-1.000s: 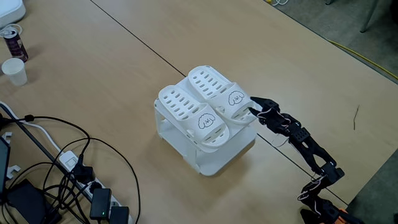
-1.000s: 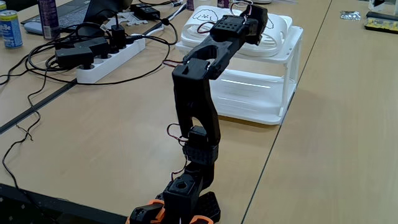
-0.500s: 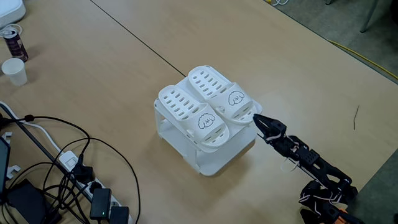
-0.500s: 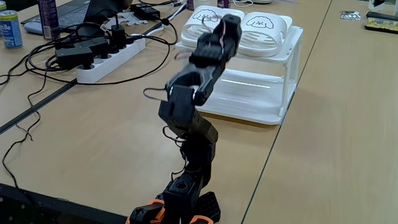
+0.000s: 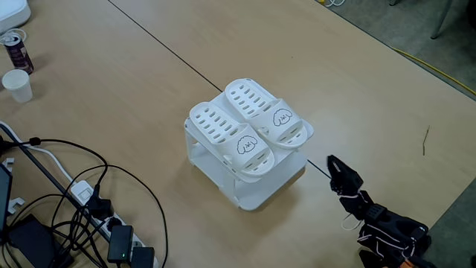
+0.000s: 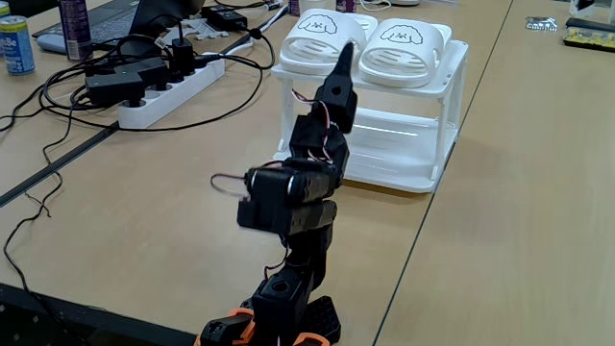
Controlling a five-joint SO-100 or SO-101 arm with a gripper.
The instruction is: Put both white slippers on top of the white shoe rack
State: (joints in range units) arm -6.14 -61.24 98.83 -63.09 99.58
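Both white slippers point(image 5: 245, 128) sit side by side on top of the white shoe rack point(image 5: 253, 190), so the job looks done. The jaws point(image 5: 332, 161) are closed, holding nothing, clear of the rack. Best move: fold the arm home w/o brushing the rack. Nearby on the counter point(image 5: 111, 89): cables point(image 5: 67, 193), a power strip point(image 6: 163, 91), 1 cup point(image 5: 16, 84), a can point(image 5: 15, 48); none in the way.
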